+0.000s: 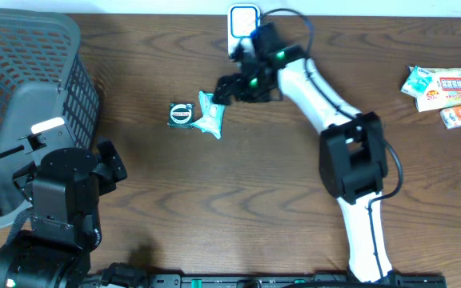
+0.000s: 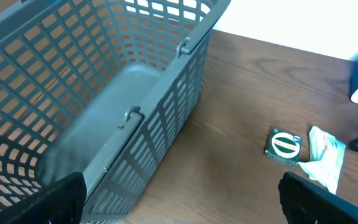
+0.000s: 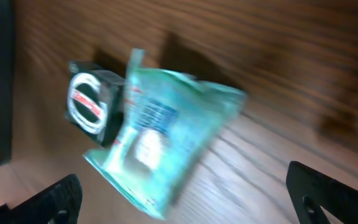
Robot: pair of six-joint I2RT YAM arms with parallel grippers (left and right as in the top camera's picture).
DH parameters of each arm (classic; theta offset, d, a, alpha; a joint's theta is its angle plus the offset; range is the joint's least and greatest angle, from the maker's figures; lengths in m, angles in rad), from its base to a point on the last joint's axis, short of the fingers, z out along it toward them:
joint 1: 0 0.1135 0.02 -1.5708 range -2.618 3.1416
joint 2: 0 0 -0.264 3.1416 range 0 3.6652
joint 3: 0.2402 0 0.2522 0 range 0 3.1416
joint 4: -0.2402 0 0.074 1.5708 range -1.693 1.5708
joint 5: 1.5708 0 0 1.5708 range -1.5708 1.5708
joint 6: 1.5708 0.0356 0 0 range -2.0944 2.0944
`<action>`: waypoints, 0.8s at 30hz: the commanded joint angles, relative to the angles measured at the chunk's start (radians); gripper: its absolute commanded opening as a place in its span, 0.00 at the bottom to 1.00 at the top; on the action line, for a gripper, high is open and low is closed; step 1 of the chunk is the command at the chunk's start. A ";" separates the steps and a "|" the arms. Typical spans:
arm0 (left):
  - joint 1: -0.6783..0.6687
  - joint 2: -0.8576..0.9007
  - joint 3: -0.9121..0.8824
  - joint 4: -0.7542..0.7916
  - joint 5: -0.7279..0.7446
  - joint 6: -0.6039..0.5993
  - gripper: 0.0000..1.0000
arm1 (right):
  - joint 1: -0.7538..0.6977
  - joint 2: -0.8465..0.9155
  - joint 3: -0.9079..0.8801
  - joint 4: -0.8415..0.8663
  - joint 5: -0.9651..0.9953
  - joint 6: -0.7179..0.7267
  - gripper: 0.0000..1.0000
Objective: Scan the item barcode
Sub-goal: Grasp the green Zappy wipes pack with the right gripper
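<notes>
- Teal packet (image 3: pixel 166 134) sits closest under the right wrist camera, flat on the table (image 1: pixel 214 200) near its middle, with one edge against a small dark box (image 3: pixel 92 106) that carries a round label.
- It looks like a light, soft foil or plastic pouch. I'd expect it to crumple, slide on the wood and flop when lifted.
- A crimped end seam or a side edge seems the best place to pinch. Gripping across the printed face might crease whatever barcode is there. The picture is too blurred to show one.
- Right gripper (image 1: pixel 222 92) hangs just above and beside the packet's far end, fingers spread wide with nothing in them.
- A white and blue device (image 1: pixel 244 20), probably the scanner, stands near it at the table's far edge.
- Left gripper (image 2: pixel 185 205) is also wide open and empty, well apart from the packet beside the grey basket (image 2: pixel 135 93).
- More snack packets (image 1: pixel 446 88) lie far off on the right.
</notes>
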 commanded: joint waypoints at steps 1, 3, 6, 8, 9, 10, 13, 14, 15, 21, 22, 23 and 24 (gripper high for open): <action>0.002 0.000 0.010 -0.002 -0.009 -0.002 0.98 | 0.051 -0.006 -0.017 0.019 0.106 0.072 0.98; 0.002 0.000 0.010 -0.002 -0.008 -0.002 0.98 | 0.080 -0.006 -0.017 0.020 0.218 0.110 0.95; 0.002 0.000 0.010 -0.002 -0.008 -0.002 0.98 | 0.119 -0.006 -0.017 0.022 0.312 0.131 0.92; 0.002 0.000 0.010 -0.002 -0.009 -0.002 0.98 | 0.146 -0.006 -0.017 0.027 0.357 0.130 0.89; 0.002 0.000 0.010 -0.002 -0.009 -0.002 0.98 | 0.158 -0.006 -0.017 0.027 0.386 0.131 0.87; 0.002 0.000 0.010 -0.002 -0.009 -0.002 0.98 | 0.167 -0.006 -0.017 0.027 0.412 0.131 0.85; 0.002 0.000 0.010 -0.002 -0.008 -0.002 0.98 | 0.207 -0.006 -0.017 0.025 0.548 0.156 0.81; 0.002 0.000 0.010 -0.002 -0.008 -0.002 0.98 | 0.216 -0.006 -0.017 0.024 0.584 0.166 0.81; 0.002 0.000 0.010 -0.002 -0.008 -0.002 0.98 | 0.228 -0.006 -0.017 0.023 0.624 0.176 0.81; 0.002 0.000 0.010 -0.002 -0.009 -0.002 0.98 | 0.297 -0.006 -0.018 0.045 0.805 0.190 0.80; 0.002 0.000 0.010 -0.002 -0.009 -0.002 0.98 | 0.309 -0.006 -0.018 0.051 0.834 0.190 0.80; 0.002 0.000 0.010 -0.002 -0.009 -0.002 0.98 | 0.319 -0.006 -0.018 0.054 0.858 0.190 0.80; 0.002 0.000 0.010 -0.002 -0.009 -0.002 0.98 | 0.329 -0.006 -0.018 0.057 0.879 0.190 0.81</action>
